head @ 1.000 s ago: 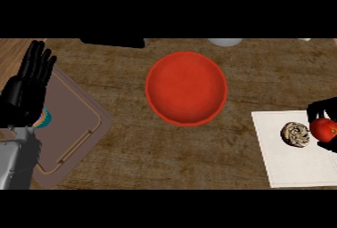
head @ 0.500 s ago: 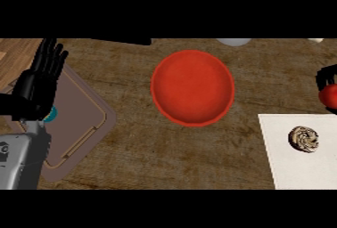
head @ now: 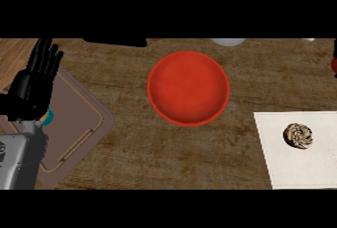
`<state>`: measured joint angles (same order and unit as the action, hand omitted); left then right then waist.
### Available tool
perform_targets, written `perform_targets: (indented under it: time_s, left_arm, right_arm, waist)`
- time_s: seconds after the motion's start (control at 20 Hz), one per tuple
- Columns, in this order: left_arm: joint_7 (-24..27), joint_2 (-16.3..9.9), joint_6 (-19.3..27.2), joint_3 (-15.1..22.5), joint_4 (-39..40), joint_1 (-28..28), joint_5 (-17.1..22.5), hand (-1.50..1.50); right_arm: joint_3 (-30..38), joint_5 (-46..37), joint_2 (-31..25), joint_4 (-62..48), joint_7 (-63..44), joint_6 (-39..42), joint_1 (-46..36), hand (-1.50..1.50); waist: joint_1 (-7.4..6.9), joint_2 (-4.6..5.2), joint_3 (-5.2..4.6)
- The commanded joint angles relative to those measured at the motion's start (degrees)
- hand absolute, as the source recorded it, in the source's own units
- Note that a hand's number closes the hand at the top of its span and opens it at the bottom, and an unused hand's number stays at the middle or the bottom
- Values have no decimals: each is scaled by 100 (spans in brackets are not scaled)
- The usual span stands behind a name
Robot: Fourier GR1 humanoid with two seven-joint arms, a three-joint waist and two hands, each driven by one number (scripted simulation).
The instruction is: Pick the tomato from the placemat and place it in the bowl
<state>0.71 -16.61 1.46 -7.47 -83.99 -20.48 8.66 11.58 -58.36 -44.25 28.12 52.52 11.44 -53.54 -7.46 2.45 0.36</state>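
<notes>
The red bowl (head: 158, 95) stands in the middle of the counter with nothing in it. Only a dark red sliver of the tomato (head: 334, 63) shows at the far right edge, off the white placemat (head: 299, 171) and level with the bowl's upper half. My right hand (head: 334, 49) is curled round the tomato and is almost wholly cut off by the edge. At the left my left hand (head: 31, 87) rests open, fingers up, over the brown tray.
A brown swirled pastry (head: 298, 135) lies on the placemat. A brown tray (head: 79, 129) sits at the left, with a teal thing (head: 46, 117) showing behind my left wrist. A black object (head: 115, 42) and a white object (head: 227, 42) stand along the far edge.
My right hand has carried the tomato off the placemat, up and to the right, until it nearly leaves the view. The pastry stays on the placemat. The left hand keeps its pose.
</notes>
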Motion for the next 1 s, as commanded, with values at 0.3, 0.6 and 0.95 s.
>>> perform_targets:
  time_s: [0.3, 0.6, 0.95]
  left_arm:
    - [134, -62, -44, -111, 72, 231, -4, 0]
    - [154, -58, 76, -184, 155, 172, -60, 0]
    - [111, -79, 51, -299, 318, 195, 18, 0]
  right_arm:
    - [397, 859, 10, -842, 1049, 1397, -1415, 150]
    - [145, 1018, 455, -1095, 699, 2044, -2053, 150]
    - [-205, 1041, 1322, -1222, 11, 2257, -2712, 150]
  waist:
    - [197, -107, -25]
    - [386, -160, -37]
    - [521, -192, -42]
